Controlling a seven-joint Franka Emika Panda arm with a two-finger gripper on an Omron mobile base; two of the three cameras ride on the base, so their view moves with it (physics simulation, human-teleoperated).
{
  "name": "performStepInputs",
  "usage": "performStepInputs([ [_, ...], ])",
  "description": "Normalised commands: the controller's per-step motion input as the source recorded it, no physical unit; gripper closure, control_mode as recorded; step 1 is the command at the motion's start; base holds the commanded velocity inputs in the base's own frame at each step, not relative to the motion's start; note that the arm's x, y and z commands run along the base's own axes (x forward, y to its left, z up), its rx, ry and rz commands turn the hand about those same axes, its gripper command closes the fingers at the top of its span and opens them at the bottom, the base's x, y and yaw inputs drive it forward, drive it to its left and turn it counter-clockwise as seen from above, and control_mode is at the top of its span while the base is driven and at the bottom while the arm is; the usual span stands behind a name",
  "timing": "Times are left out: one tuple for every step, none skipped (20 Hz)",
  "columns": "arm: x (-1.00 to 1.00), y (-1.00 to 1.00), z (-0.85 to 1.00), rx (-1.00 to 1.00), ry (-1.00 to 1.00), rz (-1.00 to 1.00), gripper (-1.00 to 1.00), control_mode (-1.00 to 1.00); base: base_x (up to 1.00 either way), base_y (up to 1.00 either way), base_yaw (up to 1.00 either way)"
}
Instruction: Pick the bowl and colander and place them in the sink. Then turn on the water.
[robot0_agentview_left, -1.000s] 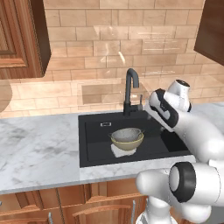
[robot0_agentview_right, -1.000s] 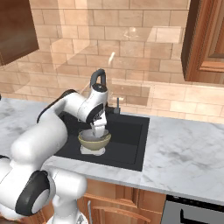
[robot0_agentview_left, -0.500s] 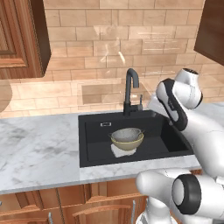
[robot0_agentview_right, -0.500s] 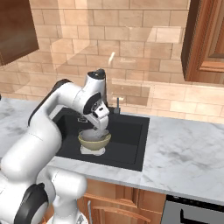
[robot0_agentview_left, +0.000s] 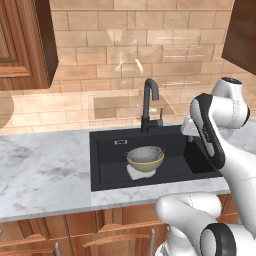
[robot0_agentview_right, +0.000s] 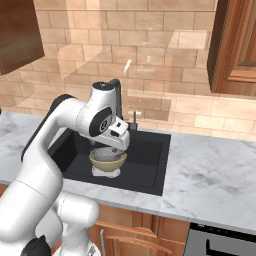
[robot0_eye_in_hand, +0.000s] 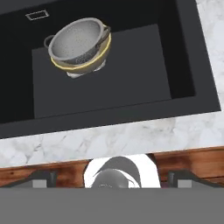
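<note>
Left base view puts the empty, wide-open gripper (robot0_agentview_left: 188, 126) just right of the faucet (robot0_agentview_left: 149, 103), probably level with its base. Colander (robot0_eye_in_hand: 78, 40) sits nested in the bowl (robot0_eye_in_hand: 89, 60) inside the sink (robot0_eye_in_hand: 183, 65), so water comes next.

Black sink (robot0_agentview_left: 107, 145) sunk into a marble counter (robot0_agentview_left: 45, 175). On the basin floor, yellow-tan bowl (robot0_agentview_left: 145, 162) with grey colander (robot0_agentview_left: 144, 152) nested inside it, both upright, left of the basin's centre line. Dark curved faucet (robot0_agentview_left: 148, 102) rising behind the basin's back rim. White arm bent over the sink's right edge. Wooden cabinet (robot0_agentview_left: 25, 42) upper left.
</note>
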Motion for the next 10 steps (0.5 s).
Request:
performStepInputs([
  [-0.23, -0.12, 0.0, 0.0, -0.09, 0.0, -1.0, -1.0, 0.0, 0.0, 0.0],
  [-0.02, -0.14, 0.0, 0.0, -0.03, 0.0, -1.0, -1.0, 0.0, 0.0, 0.0],
  [0.0, -0.14, 0.0, 0.0, -0.02, 0.0, -1.0, -1.0, 0.0, 0.0, 0.0],
  [0.0, -0.16, 0.0, 0.0, 0.0, 0.03, -1.0, -1.0, 0.0, 0.0, 0.0],
  [0.0, -0.23, 0.0, 0.0, 0.0, 0.04, -1.0, -1.0, 0.0, 0.0, 0.0],
  [0.0, -0.28, 0.0, 0.0, -0.01, 0.05, -1.0, -1.0, 0.0, 0.0, 0.0],
  [0.0, -0.21, 0.0, 0.0, -0.13, 0.06, -1.0, -1.0, 0.0, 0.0, 0.0],
  [0.0, -0.14, 0.0, 0.0, -0.19, 0.06, -1.0, -1.0, 0.0, 0.0, 0.0],
  [0.0, -0.27, 0.0, 0.01, -0.13, 0.08, -1.0, -1.0, 0.0, 0.0, 0.0],
  [0.0, -0.21, 0.0, 0.0, -0.09, 0.1, -1.0, -1.0, 0.0, 0.0, 0.0],
])
